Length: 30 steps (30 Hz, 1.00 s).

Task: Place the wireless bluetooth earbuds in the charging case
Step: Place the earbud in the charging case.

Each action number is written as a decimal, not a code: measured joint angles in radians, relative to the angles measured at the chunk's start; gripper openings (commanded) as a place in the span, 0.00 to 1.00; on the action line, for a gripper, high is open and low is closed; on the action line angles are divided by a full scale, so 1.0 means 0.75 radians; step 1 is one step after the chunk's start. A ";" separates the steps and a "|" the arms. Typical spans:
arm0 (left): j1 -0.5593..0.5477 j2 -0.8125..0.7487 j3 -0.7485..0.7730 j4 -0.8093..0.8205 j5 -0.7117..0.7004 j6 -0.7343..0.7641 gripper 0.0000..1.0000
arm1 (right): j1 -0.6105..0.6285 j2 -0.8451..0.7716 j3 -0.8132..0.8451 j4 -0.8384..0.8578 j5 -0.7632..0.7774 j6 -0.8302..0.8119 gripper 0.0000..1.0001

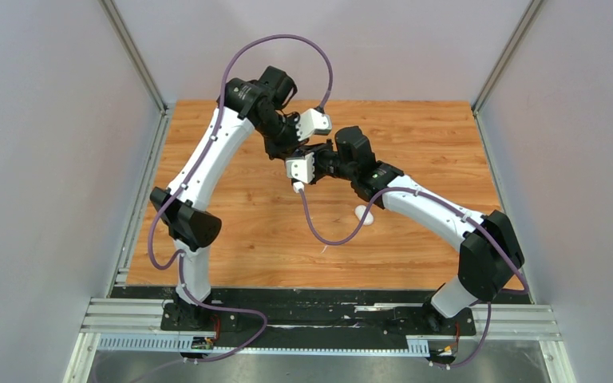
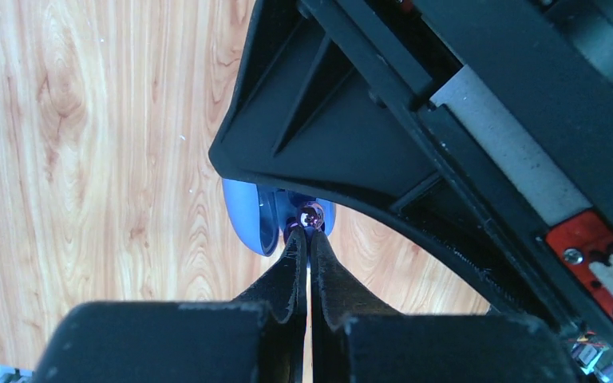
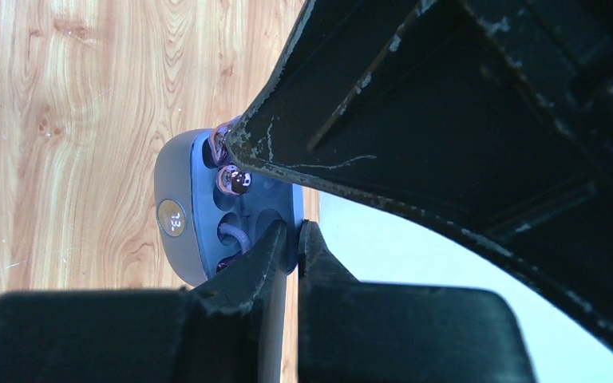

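Observation:
In the left wrist view my left gripper (image 2: 306, 233) is shut and empty, with a glossy dark purple earbud (image 2: 312, 215) just beyond its fingertips, right against the blue charging case (image 2: 243, 215). The right wrist view shows the case (image 3: 177, 171) open and on its side, with a small lit round display. My right gripper (image 3: 294, 227) is shut on the case's near wall. A purple earbud (image 3: 234, 179) sits at a recess in the case, and another (image 3: 219, 137) shows just above it, partly hidden by the left gripper's dark fingers (image 3: 415, 120). From above, both grippers meet over the table's middle.
A white pebble-shaped case (image 1: 365, 214) lies on the wooden table (image 1: 247, 239), close under the right forearm. Grey walls close in the table at the left, right and back. A purple cable (image 1: 319, 231) hangs in a loop between the arms.

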 measured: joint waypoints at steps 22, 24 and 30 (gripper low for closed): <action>-0.052 0.069 0.061 -0.020 -0.098 -0.004 0.00 | 0.004 0.000 -0.001 -0.007 -0.011 0.005 0.00; -0.053 0.069 0.060 -0.019 -0.101 -0.004 0.00 | 0.004 0.000 -0.001 -0.007 -0.011 0.011 0.00; -0.060 0.069 0.055 -0.018 -0.119 -0.003 0.00 | 0.004 0.000 -0.001 -0.007 -0.010 0.026 0.00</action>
